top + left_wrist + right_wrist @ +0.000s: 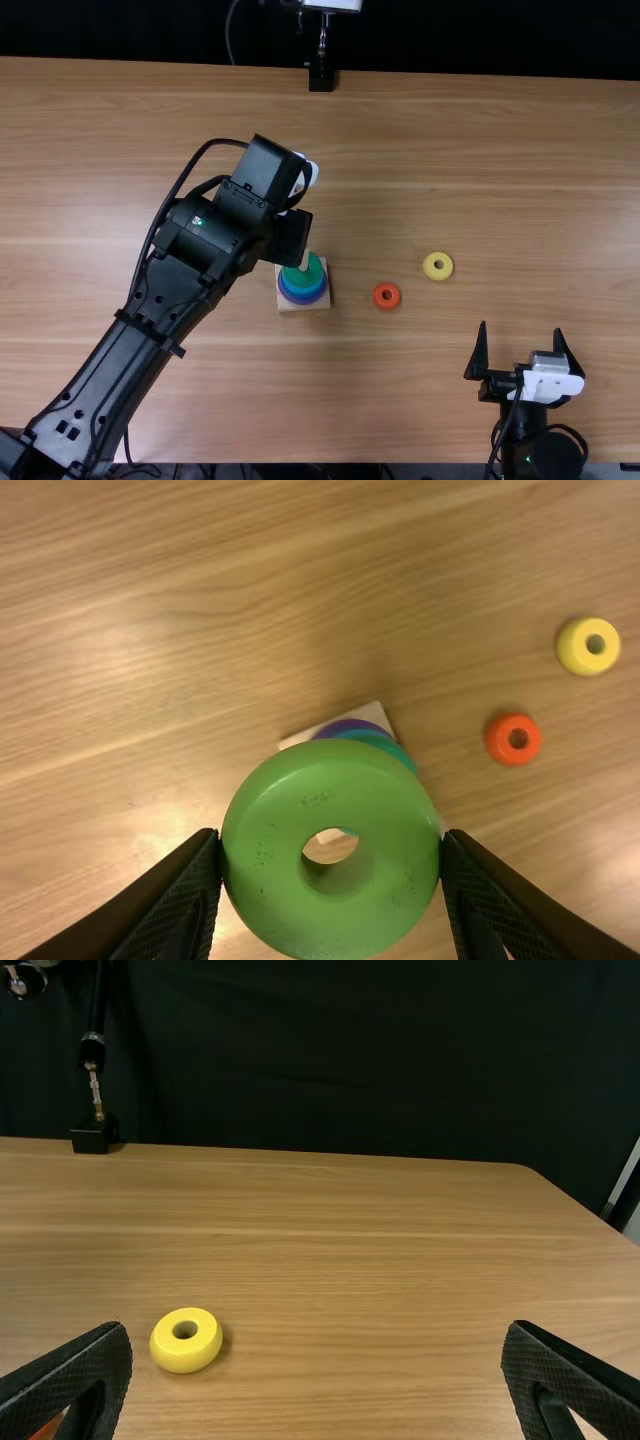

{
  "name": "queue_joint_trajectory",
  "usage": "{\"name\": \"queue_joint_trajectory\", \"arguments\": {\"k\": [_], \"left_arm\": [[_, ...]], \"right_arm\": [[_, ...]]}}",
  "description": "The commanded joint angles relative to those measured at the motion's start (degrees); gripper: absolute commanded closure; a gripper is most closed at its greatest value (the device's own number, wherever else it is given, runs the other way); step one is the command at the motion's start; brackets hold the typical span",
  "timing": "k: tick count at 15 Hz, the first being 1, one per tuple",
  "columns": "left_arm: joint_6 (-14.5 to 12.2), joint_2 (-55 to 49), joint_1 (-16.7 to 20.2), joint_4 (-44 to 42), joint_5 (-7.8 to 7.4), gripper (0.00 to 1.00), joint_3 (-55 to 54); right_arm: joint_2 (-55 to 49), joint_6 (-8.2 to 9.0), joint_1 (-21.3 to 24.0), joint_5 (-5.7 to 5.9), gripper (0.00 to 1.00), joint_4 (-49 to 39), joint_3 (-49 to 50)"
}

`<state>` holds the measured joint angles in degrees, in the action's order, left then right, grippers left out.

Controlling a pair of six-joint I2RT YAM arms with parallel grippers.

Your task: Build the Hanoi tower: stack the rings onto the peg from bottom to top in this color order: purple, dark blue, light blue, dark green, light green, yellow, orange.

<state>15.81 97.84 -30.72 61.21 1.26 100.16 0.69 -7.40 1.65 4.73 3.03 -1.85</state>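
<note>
So you've got one yellow ring point(427, 266), one orange ring point(387, 305), one light green ring point(265, 855), at least three stacked rings point(303, 279) (can't tell exactly), one peg point(305, 260), one base point(324, 303), two arms point(118, 375), one table point(450, 150).

From above the near edge of the light brown wooden table point(480, 150), we look steeply down and forward in the top view, while the left wrist view faces us down past a thick light green ring point(265, 880), very near. Low in the right wrist view, we gaze across to a dark cloth backdrop point(350, 1060); all three share the small round yellow ring point(428, 266).
</note>
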Motion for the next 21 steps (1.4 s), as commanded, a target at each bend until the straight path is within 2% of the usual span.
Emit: {"name": "queue_joint_trajectory", "arguments": {"k": [1,11,21], "left_arm": [[1.9,-0.9,-0.9,0.1,-0.20,1.00,1.4],[2.0,0.9,-3.6,-0.1,-0.52,1.00,1.1],[2.0,3.9,-3.9,-0.9,-0.52,1.00,1.1]], "right_arm": [[-0.7,0.02,0.5,0.23,0.00,-0.1,0.8],[-0.7,0.02,0.4,0.23,0.00,-0.2,0.8],[-0.7,0.02,0.5,0.23,0.00,-0.2,0.8]]}}
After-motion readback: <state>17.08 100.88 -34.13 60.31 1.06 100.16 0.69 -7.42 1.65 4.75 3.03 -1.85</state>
